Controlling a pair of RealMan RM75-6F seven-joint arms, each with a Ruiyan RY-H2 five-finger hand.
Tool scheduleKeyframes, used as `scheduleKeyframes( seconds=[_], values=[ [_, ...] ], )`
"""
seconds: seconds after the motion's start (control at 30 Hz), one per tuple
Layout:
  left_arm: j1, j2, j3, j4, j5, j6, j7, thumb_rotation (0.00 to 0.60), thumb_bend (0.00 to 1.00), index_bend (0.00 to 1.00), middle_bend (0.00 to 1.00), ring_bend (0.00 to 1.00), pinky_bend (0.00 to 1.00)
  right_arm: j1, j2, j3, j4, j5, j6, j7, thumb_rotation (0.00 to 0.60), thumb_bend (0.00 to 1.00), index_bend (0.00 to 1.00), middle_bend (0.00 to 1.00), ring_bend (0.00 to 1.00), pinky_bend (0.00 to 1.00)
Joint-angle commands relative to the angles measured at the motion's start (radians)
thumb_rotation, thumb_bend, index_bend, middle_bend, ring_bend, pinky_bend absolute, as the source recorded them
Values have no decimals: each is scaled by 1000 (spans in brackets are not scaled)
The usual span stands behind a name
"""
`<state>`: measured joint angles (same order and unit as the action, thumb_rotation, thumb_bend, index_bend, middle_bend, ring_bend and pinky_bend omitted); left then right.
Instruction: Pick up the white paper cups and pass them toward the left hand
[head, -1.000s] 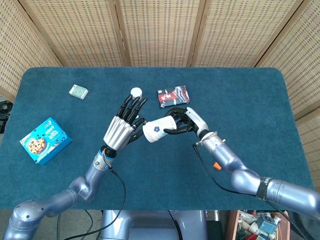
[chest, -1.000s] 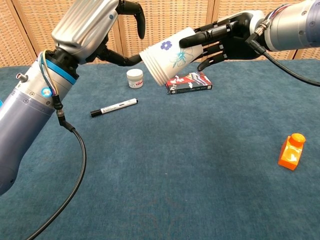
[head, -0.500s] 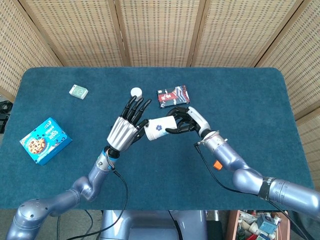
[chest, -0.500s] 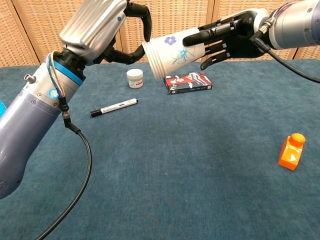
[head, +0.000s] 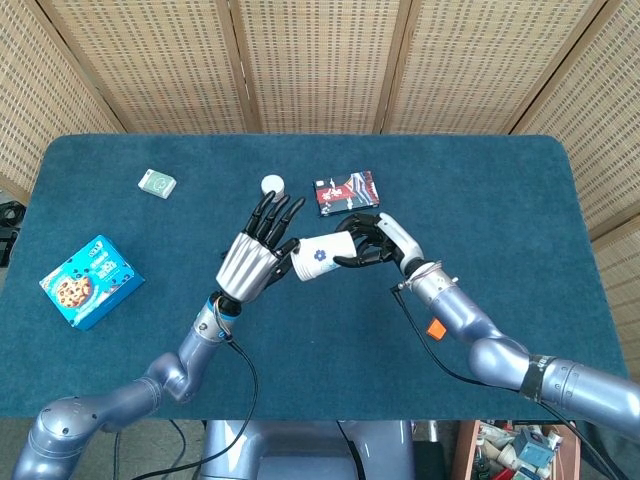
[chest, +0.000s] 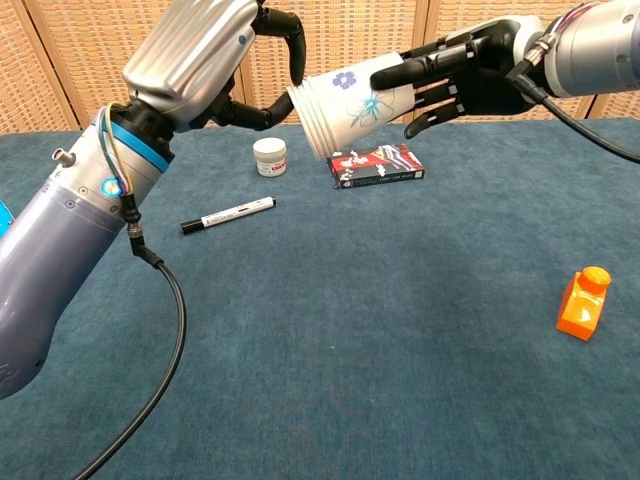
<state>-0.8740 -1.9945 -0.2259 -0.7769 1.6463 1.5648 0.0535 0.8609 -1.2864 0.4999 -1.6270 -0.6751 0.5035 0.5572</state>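
A nested stack of white paper cups with a blue flower print hangs sideways above the table, its mouth turned to my left. My right hand grips the cups around the base end, fingers wrapped along the side. The left hand is held up right beside the cups' rim with its thumb and forefinger curled in. From the chest, the left hand shows dark fingers curving close to the rim, while the right hand stays on the cups.
On the blue table lie a small white jar, a dark card box, a black-and-white marker and an orange object. A blue cookie box and a small green box sit at the left.
The right hand still holds the cups at about the same height. The left hand has closed in on the cups' rim.
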Motion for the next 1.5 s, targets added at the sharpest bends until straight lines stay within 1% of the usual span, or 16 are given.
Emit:
scheduleKeyframes(
  seconds=[0.03,0.23,0.4,0.57,0.6,0.67,0.73,0.9,1.0,1.03,1.13,1.23,1.4,1.43,1.47,1.5],
  values=[
    [15,10,13,3,3,12,-4,600,550,658,0,0,0,-6,9,7,6,-2,1,7,600,521,548,580,431,562],
    [99,79,60,32,11,74,-53,600,549,657,0,0,0,-32,52,28,33,-8,-12,31,600,521,548,580,431,562],
    [139,120,76,44,8,98,-85,600,550,658,0,0,0,-47,69,35,55,-20,-29,46,600,521,548,580,431,562],
    [162,163,96,64,13,100,-100,600,550,659,0,0,0,-63,76,13,78,-53,-19,27,600,521,548,581,431,562],
    [164,177,105,66,18,91,-105,600,550,662,0,0,0,-64,75,-3,88,-73,-5,2,600,521,548,581,431,562],
    [162,226,138,60,38,49,-113,600,550,666,0,0,0,-64,61,-46,113,-126,52,-70,600,521,548,581,431,562],
    [155,287,174,27,52,-23,-101,600,550,668,0,0,0,-65,45,-90,138,-174,108,-146,600,521,548,581,431,562],
    [124,457,246,-130,84,-191,-32,600,549,668,0,0,0,-74,-6,-170,204,-257,224,-289,600,521,548,582,431,562],
    [116,510,264,-200,79,-259,9,600,550,667,0,0,0,-78,-34,-203,249,-298,274,-354,600,520,548,583,431,562],
    [113,531,271,-237,65,-305,22,600,550,668,0,0,0,-80,-50,-218,270,-317,297,-382,600,520,548,583,431,562],
    [99,588,276,-346,18,-423,73,600,551,668,0,0,0,-87,-80,-249,320,-360,341,-439,600,521,548,583,431,562],
    [90,623,264,-428,-35,-505,133,600,550,668,0,0,0,-94,-97,-267,354,-388,366,-476,600,521,548,583,431,562],
    [74,646,250,-500,-111,-616,230,600,551,663,0,0,0,-103,-106,-287,384,-428,392,-519,600,521,548,580,431,562],
    [73,647,247,-507,-119,-625,240,600,552,634,0,0,0,-104,-106,-290,387,-434,395,-524,600,521,548,566,431,562],
    [73,647,245,-512,-126,-631,248,600,551,588,0,0,0,-105,-106,-295,391,-442,399,-533,600,516,521,525,413,546],
    [73,645,241,-516,-134,-635,260,600,551,467,0,0,0,-106,-105,-302,396,-454,402,-545,600,484,470,474,380,517]
  ],
)
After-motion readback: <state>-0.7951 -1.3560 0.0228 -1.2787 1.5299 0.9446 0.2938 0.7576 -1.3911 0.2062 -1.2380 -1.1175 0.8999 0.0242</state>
